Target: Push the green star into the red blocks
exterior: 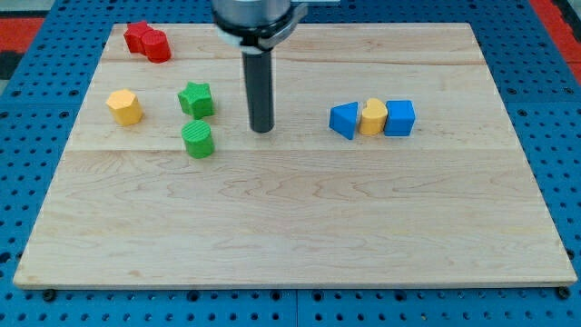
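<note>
The green star (196, 98) lies on the wooden board at the upper left. Two red blocks (148, 41) sit touching each other near the board's top left corner, up and to the left of the star. My tip (261, 130) rests on the board to the right of the green star and slightly below it, with a clear gap between them. A green cylinder (198, 139) stands just below the star, to the left of my tip.
A yellow hexagonal block (124, 106) lies left of the star. At the view's right, a blue triangular block (344, 120), a yellow heart block (371, 116) and a blue cube (399, 118) stand in a touching row. The board (300, 236) lies on a blue pegboard.
</note>
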Controlling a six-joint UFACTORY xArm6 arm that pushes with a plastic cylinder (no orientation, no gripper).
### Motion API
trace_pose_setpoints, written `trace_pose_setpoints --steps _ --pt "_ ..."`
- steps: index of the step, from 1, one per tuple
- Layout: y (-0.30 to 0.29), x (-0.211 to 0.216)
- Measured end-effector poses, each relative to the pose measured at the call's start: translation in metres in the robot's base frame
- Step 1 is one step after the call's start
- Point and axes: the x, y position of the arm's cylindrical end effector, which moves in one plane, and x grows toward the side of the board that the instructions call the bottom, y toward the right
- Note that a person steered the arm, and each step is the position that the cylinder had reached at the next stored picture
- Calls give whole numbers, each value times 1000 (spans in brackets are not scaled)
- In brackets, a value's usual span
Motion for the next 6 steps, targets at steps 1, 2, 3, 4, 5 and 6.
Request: trace_pose_setpoints --steps 1,2,3,4,5,6 --pt "-35 -9" --pt "-70 -44" --pt "-95 -86" --pt "-121 -104" --pt "-143 -110" --pt "-156 -103"
